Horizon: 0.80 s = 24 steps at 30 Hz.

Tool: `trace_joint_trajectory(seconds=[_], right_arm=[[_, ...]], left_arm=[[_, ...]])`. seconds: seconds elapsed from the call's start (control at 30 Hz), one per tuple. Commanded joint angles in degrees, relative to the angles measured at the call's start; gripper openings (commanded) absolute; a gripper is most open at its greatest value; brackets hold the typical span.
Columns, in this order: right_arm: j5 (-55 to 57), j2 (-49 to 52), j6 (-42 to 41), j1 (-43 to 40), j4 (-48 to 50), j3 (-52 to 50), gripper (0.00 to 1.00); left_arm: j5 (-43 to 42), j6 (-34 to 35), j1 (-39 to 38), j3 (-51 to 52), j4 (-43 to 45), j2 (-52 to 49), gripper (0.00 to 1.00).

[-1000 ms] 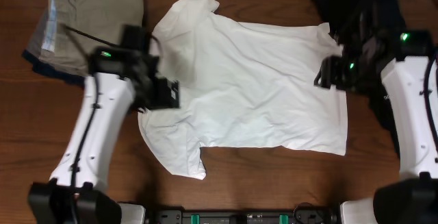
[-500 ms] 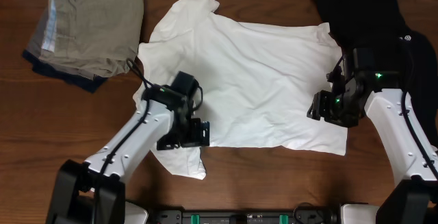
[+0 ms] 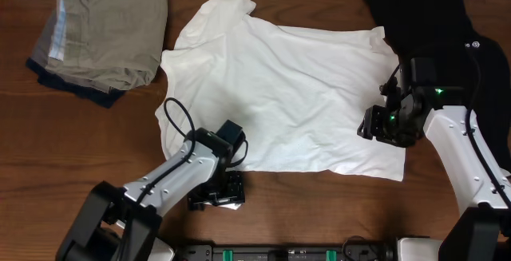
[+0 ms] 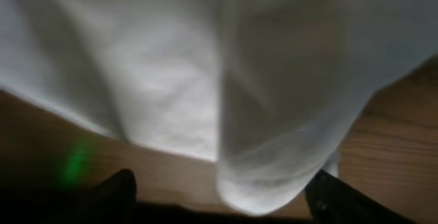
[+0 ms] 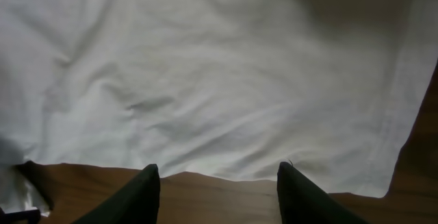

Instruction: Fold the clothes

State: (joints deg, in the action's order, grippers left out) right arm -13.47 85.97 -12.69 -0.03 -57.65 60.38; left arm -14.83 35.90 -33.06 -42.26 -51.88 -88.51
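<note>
The white T-shirt (image 3: 287, 93) lies spread flat across the middle of the table; its graphic is not visible. My left gripper (image 3: 216, 195) is low at the shirt's front-left sleeve. In the left wrist view the left gripper (image 4: 226, 198) is open, and the sleeve's rounded end (image 4: 267, 176) hangs between the fingers. My right gripper (image 3: 372, 127) hovers over the shirt's right hem. In the right wrist view the right gripper (image 5: 217, 191) is open and empty, with bare wood between the fingers and the shirt's edge (image 5: 205, 142) just ahead.
A stack of folded khaki, grey and navy clothes (image 3: 100, 37) sits at the back left. A black garment (image 3: 447, 21) lies at the back right, beside my right arm. The wooden table (image 3: 319, 213) shows along the front edge.
My left gripper has swung from the shirt's left side toward the front, down onto the front-left sleeve. My right gripper came forward along the right hem, then nearly stopped.
</note>
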Motion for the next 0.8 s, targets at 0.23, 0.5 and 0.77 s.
trace_joint_trajectory(seconds=[0.23, 0.5, 0.77], right_arm=[[-0.50, -0.87, -0.55, 0.50, 1.31, -0.50, 0.51], [-0.48, -0.87, -0.61, 1.77, 0.81, -0.50, 0.45], [8.07, -0.85, -8.33, 2.67, -5.09, -2.38, 0.42]], left_arm=[[2.93, 3.37, -3.56, 4.61, 10.73, 0.20, 0.55], [3.48, 5.79, -2.91, 6.67, 11.39, 0.37, 0.06], [3.98, 3.13, 2.29, 2.73, 8.48, 2.95, 0.06]])
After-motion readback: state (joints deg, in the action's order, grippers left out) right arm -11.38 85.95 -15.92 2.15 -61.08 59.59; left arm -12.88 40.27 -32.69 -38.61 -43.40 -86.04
